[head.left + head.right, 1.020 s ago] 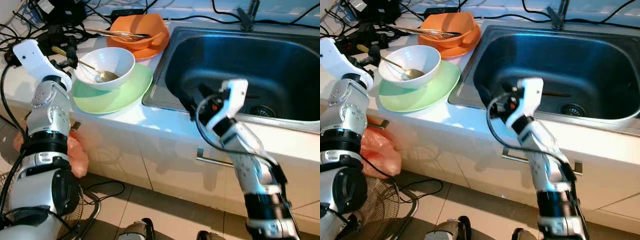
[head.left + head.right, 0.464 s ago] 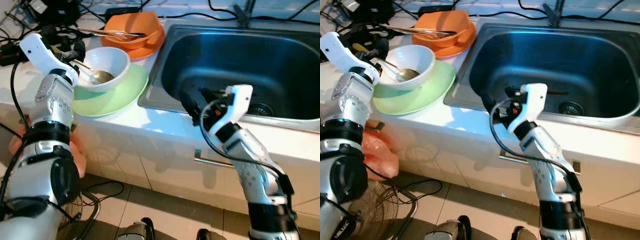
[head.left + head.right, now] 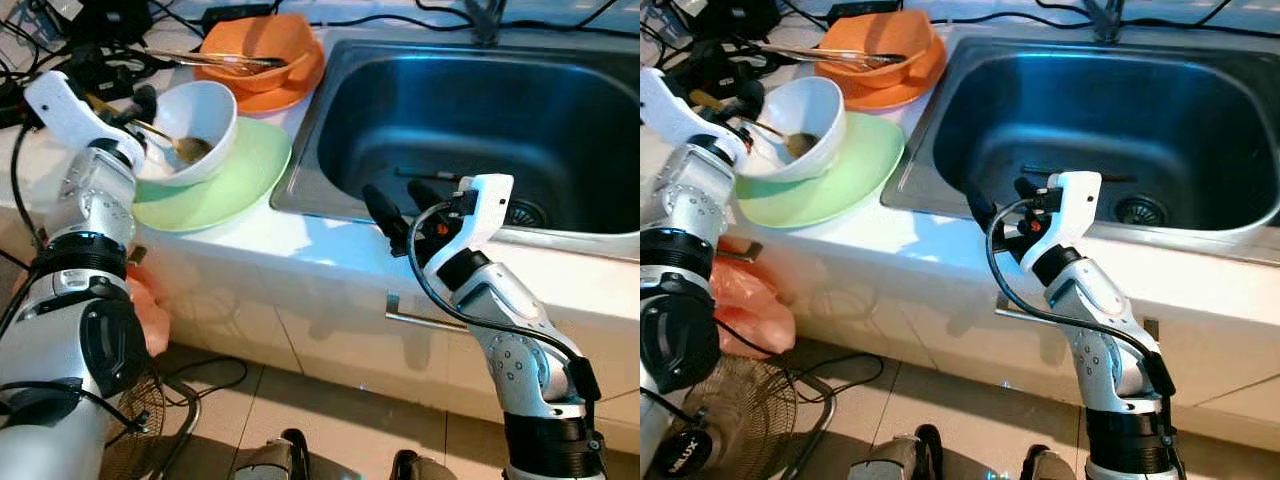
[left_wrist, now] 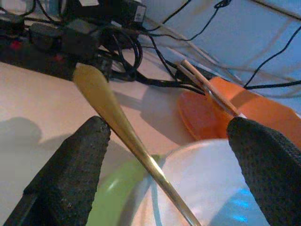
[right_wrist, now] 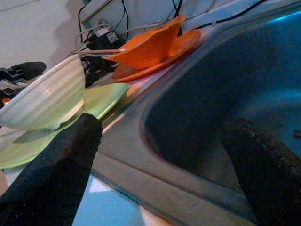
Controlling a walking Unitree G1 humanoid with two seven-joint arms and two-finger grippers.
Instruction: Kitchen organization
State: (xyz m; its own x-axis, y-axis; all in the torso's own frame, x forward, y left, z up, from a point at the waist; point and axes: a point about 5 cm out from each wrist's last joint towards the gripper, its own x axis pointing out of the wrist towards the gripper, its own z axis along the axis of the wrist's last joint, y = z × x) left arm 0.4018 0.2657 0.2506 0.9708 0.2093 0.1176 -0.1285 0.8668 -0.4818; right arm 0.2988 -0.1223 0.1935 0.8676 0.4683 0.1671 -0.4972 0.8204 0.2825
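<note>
Left hand [image 4: 164,155] moved closer, released, straddling spoon [image 4: 122,132]; handle points toward cables [image 4: 117,47].

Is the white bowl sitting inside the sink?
No, the white bowl rests on the green plate on the counter, beside the sink.

White bench [image 3: 300,235] with steel sink [image 3: 560,60] inset — cabinet front below, bar handle [image 3: 425,318]. Beige tiled floor [image 3: 330,420], black cables [image 3: 850,375] trailing, fan grille [image 3: 730,410] at left.
</note>
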